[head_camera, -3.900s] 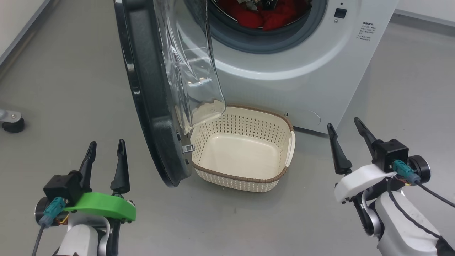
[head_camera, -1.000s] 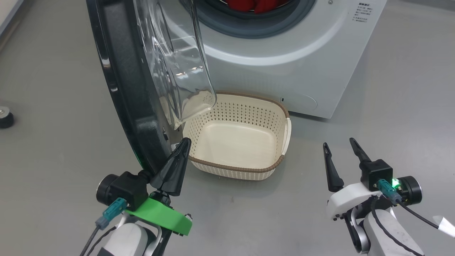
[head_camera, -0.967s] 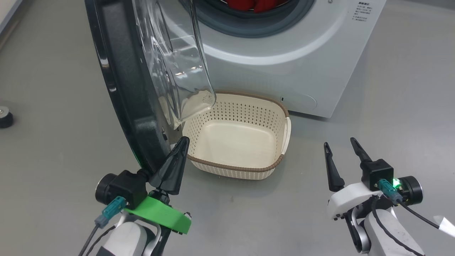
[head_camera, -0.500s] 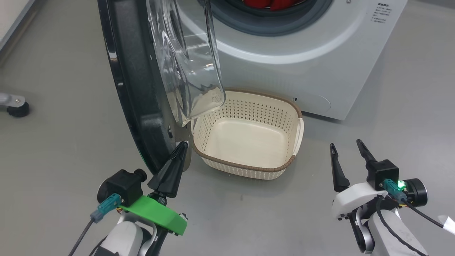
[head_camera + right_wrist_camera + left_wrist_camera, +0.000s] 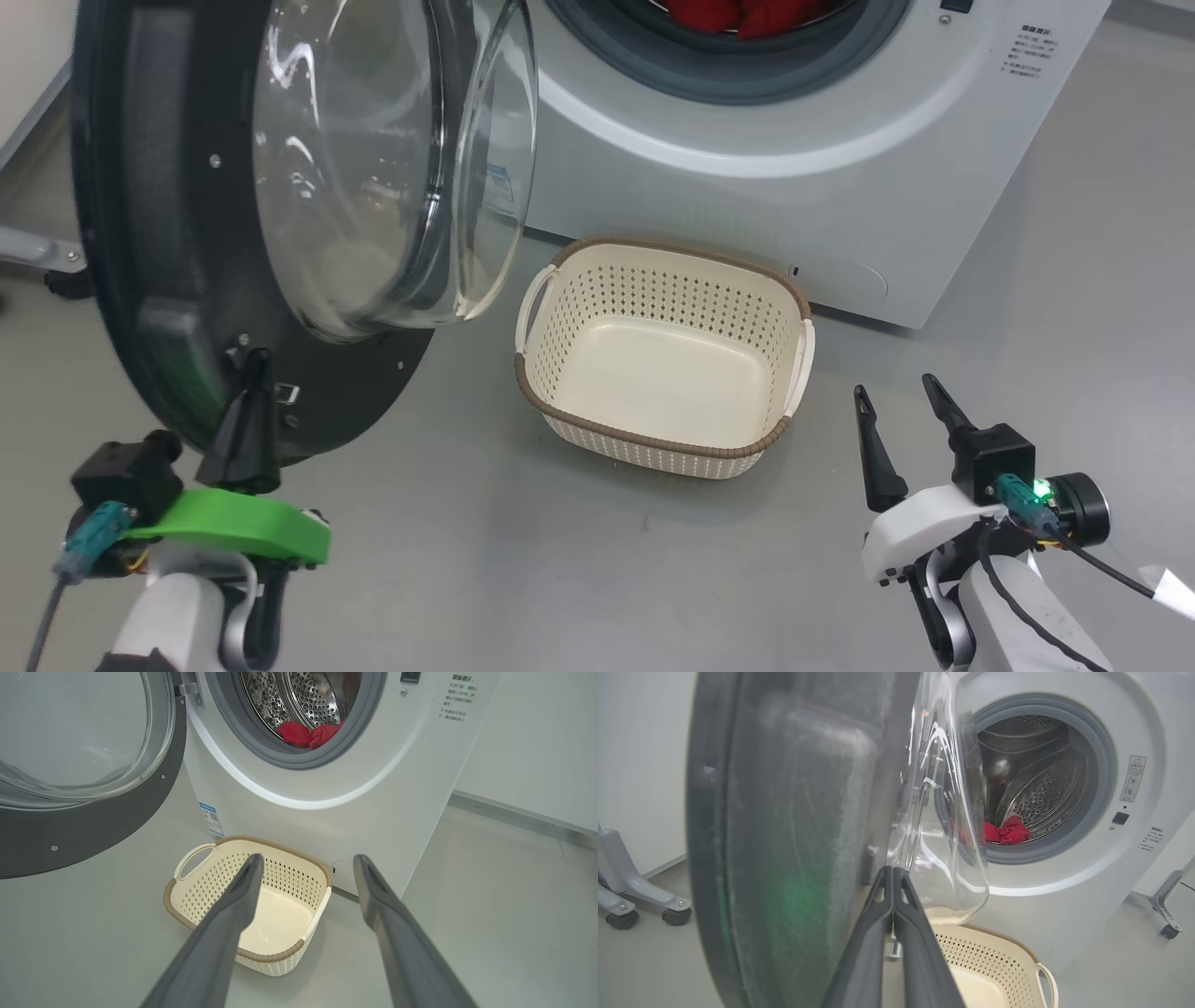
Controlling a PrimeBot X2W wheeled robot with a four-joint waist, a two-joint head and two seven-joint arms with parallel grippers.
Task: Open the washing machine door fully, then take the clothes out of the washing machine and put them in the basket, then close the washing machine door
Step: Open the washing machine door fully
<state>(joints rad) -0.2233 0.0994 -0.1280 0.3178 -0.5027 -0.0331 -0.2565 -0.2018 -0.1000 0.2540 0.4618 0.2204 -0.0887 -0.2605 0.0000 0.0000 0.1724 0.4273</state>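
Two arms share the head view: the left pincer, pressed together, sets its tip against the inner face of the washing machine door, low near its bottom edge, while the right pincer hangs spread and empty over the grey floor. The door stands out to the left, seemingly short of fully open; a steady push low on the door, clear of the glass bowl, should finish it. The basket sits empty just before the washing machine. Left wrist view: the clothes lie red in the drum. Right wrist view: plain white wall meets smooth floor beside the machine.
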